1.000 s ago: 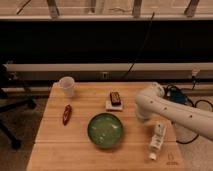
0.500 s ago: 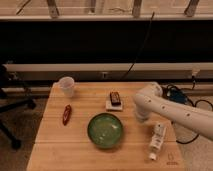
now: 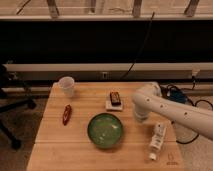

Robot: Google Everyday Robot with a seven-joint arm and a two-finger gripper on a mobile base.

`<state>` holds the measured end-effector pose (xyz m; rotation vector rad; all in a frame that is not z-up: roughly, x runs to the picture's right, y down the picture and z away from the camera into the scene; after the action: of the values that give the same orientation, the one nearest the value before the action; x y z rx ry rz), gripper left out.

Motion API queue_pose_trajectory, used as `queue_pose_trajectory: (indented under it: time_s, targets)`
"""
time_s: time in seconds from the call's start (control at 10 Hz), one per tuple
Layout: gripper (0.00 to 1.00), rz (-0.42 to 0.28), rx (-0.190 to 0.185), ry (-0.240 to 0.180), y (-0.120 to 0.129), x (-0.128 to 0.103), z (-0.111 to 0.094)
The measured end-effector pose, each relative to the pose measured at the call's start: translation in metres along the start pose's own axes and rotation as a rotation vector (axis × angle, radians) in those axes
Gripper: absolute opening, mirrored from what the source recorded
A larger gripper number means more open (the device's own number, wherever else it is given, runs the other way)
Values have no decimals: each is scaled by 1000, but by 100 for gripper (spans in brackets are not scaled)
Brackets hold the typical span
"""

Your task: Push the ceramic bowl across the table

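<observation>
The green ceramic bowl (image 3: 105, 130) sits on the light wooden table (image 3: 80, 150), toward the front middle. It is glossy with pale marks inside. My white arm (image 3: 165, 107) reaches in from the right and bends down over the table. My gripper (image 3: 140, 116) is at the arm's lower end, just right of the bowl's far right rim and a little apart from it.
A translucent plastic cup (image 3: 66, 86) stands at the back left. A red packet (image 3: 66, 114) lies left of the bowl. A dark item on a white pad (image 3: 115, 100) sits behind the bowl. A white bottle (image 3: 157, 140) lies at the right. An office chair (image 3: 10, 102) stands left of the table.
My arm has edged slightly to the left, toward the bowl. The bowl and the other things have not moved.
</observation>
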<state>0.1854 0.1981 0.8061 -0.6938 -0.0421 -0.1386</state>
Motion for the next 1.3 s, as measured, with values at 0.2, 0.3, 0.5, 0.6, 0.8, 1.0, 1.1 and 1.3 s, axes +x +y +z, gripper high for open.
queue_pose_trajectory:
  time_s: [0.2, 0.3, 0.5, 0.6, 0.8, 1.0, 1.1, 1.3]
  targets:
    - [5, -5, -7, -2, 0, -1, 1]
    - [5, -9, -14, -1, -1, -3, 1]
    - [5, -17, -22, -2, -1, -5, 2]
    - [5, -20, -28, -2, -1, -6, 2]
    - [5, -25, -38, -3, -1, -9, 2]
    - [5, -36, -49, -3, -2, -11, 3]
    - [5, -40, -53, -3, -2, -13, 3]
    - [5, -51, -64, -3, -2, -16, 3]
